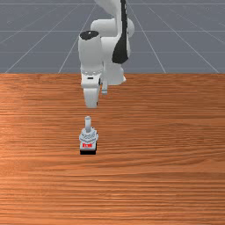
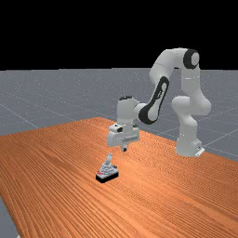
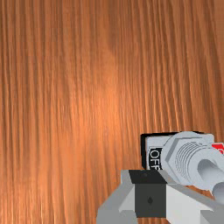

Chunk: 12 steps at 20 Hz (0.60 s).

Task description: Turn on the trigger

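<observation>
The gripper [image 1: 91,97] hangs beyond the switch in the front view, its fingertips hidden behind the hand. In the far view the gripper [image 2: 124,149] is above the table, higher than the switch [image 2: 107,174] and off to its right. A grey toggle switch [image 1: 88,139] on a black base has a red label on the side facing the front camera. Its lever [image 2: 109,159] stands up, leaning slightly away from the red label. In the wrist view the gripper [image 3: 150,194] is shut, fingers together, beside the switch [image 3: 186,157], whose OFF label shows.
The orange-brown table [image 1: 171,132] spreads around the switch on all sides. At the far view's right, the arm's base [image 2: 187,146] stands by the table's far edge.
</observation>
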### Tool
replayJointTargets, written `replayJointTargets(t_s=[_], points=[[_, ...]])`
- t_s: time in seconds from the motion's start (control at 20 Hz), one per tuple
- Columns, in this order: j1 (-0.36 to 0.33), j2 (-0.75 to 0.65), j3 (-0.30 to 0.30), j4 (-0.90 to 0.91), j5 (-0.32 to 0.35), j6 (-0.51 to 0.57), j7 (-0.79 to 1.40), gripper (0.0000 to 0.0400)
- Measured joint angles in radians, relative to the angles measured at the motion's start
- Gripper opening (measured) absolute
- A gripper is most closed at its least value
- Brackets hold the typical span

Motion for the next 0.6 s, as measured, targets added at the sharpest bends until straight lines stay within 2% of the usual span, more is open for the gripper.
replayJointTargets(t_s=[0.2,0.25,0.3,0.6], points=[[-0.002,0.03,0.005,0.045,0.008,-0.013,-0.001,0.0],[0.007,0.038,-0.004,0.06,-0.018,-0.034,0.024,0.0],[0.001,0.05,0.0,0.086,-0.007,-0.071,0.015,0.0],[-0.008,0.064,-0.013,0.101,0.008,-0.056,0.045,0.0]])
